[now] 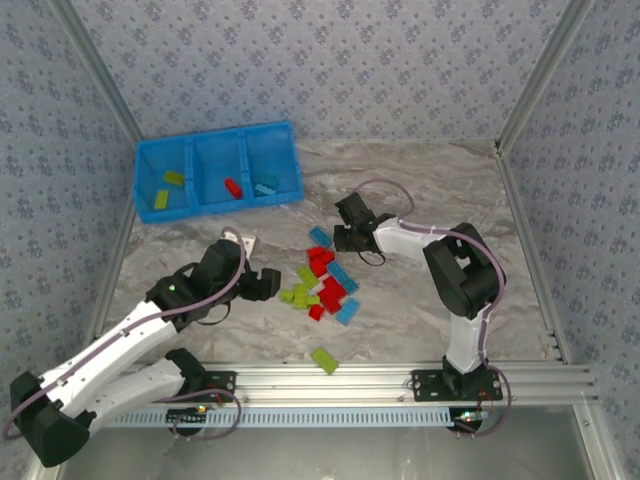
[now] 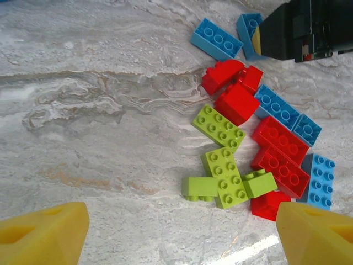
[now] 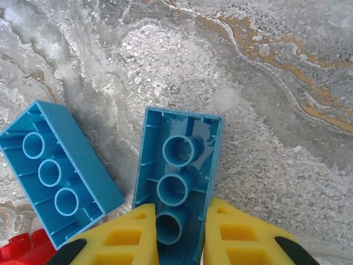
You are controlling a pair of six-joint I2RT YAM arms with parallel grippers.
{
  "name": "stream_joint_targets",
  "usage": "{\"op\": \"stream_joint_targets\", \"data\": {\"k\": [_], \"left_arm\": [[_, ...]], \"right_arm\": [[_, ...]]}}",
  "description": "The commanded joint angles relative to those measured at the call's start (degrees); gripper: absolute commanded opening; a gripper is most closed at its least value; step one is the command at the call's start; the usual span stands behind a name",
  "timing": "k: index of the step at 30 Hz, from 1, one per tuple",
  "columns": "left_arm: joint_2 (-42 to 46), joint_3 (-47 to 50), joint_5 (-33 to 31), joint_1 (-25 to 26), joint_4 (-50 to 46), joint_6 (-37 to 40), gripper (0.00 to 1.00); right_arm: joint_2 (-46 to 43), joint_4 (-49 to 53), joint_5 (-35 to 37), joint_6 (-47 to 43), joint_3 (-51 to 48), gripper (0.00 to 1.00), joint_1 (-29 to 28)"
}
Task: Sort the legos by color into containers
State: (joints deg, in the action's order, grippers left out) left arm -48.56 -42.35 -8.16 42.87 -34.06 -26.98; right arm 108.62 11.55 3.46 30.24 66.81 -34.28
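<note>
A loose pile of red, light blue and lime green legos (image 1: 322, 285) lies mid-table. My right gripper (image 3: 180, 205) is shut on a light blue brick (image 3: 179, 160), hollow underside up, at the pile's far edge (image 1: 340, 238). A second upturned blue brick (image 3: 55, 172) lies just left of it. My left gripper (image 2: 179, 237) is open, its yellow fingertips (image 2: 44, 234) spread wide, well above bare table just left of the lime bricks (image 2: 223, 174), nothing between them. The blue bin (image 1: 225, 207) stands at the back left.
The bin's left compartment holds lime bricks (image 1: 166, 190), the middle one a red brick (image 1: 233, 188), the right one a blue brick (image 1: 266, 187). One lime brick (image 1: 324, 360) lies alone near the front rail. Patterned walls close in the table on three sides.
</note>
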Motion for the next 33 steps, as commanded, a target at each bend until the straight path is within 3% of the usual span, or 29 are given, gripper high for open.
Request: {"op": "stream_joint_targets", "data": {"k": [1, 7, 12, 18, 23, 26, 28, 30, 33], "left_arm": [[2.6, -1.2, -3.8, 0.2, -2.7, -1.4, 0.89], [7.9, -2.3, -11.9, 0.3, -4.3, -6.4, 0.96], [10.9, -3.0, -20.5, 0.3, -7.2, -13.3, 0.98], [13.2, -3.9, -22.5, 0.3, -9.8, -16.6, 0.98], [15.0, -4.3, -22.6, 0.3, -12.6, -16.7, 0.99], [15.7, -4.3, -22.1, 0.3, -13.6, -17.3, 0.99], [16.0, -4.1, -22.1, 0.3, -14.0, -17.7, 0.99], [16.2, -3.6, -22.0, 0.3, -13.8, -17.9, 0.99], [15.9, -3.2, -21.3, 0.3, -12.6, -18.5, 0.99]], "right_arm": [[-2.6, 6.6, 3.9, -0.1, 0.2, 0.19, -0.2], [-13.2, 8.8, 6.9, -3.4, 5.4, 0.18, -2.7], [-11.6, 4.3, 7.1, -7.5, 13.8, 0.18, -7.5], [5.0, -0.4, 5.8, -12.7, 32.0, 0.2, -9.0], [25.0, 6.0, 7.6, -16.4, 56.9, 0.24, -8.5], [35.1, 14.8, 6.4, -17.4, 73.8, 0.45, -7.9], [38.5, 18.5, 5.7, -18.1, 81.2, 0.52, -7.9], [38.5, 18.0, 4.4, -18.5, 82.1, 0.56, -8.0], [37.2, 17.7, 3.5, -18.8, 81.8, 0.49, -8.0]]}}
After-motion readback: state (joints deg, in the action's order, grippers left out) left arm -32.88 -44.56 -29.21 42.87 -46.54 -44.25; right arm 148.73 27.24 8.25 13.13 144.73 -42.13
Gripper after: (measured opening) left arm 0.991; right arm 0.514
